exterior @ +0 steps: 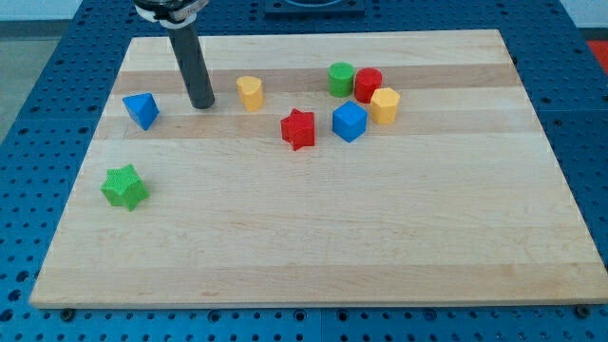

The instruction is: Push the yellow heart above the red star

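The yellow heart [250, 92] sits in the upper middle-left of the wooden board [313, 237]. The red star [298, 129] lies below it and to its right, a short gap apart. My tip [201, 104] rests on the board just left of the yellow heart, not touching it; the dark rod rises from there to the view's top.
A blue triangular block [142, 110] lies left of my tip. A green star [124, 186] sits at the lower left. Right of the red star is a cluster: green cylinder [341, 79], red cylinder [369, 85], yellow hexagonal block [384, 105], blue cube [350, 122].
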You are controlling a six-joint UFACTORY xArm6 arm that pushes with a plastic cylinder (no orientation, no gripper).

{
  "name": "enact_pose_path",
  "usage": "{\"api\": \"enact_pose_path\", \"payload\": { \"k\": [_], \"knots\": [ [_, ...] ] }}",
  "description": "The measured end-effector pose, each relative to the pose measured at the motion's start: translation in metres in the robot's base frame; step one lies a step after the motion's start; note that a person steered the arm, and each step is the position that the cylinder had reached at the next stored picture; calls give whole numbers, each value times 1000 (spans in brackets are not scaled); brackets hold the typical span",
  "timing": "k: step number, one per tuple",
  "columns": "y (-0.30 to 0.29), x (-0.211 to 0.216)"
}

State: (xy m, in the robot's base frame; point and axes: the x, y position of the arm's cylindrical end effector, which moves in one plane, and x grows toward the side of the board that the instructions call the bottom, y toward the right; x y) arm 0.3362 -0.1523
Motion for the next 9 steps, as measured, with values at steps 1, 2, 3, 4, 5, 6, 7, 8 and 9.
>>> {"api": "enact_pose_path", "payload": {
  "k": [1,2,3,4,5,6,7,8,9],
  "knots": [
    [53,-5],
    [82,-5],
    [56,0],
    [64,3],
    [71,-1],
    [76,-12],
    [66,-8],
    [46,24],
    [66,22]
  ]
}}
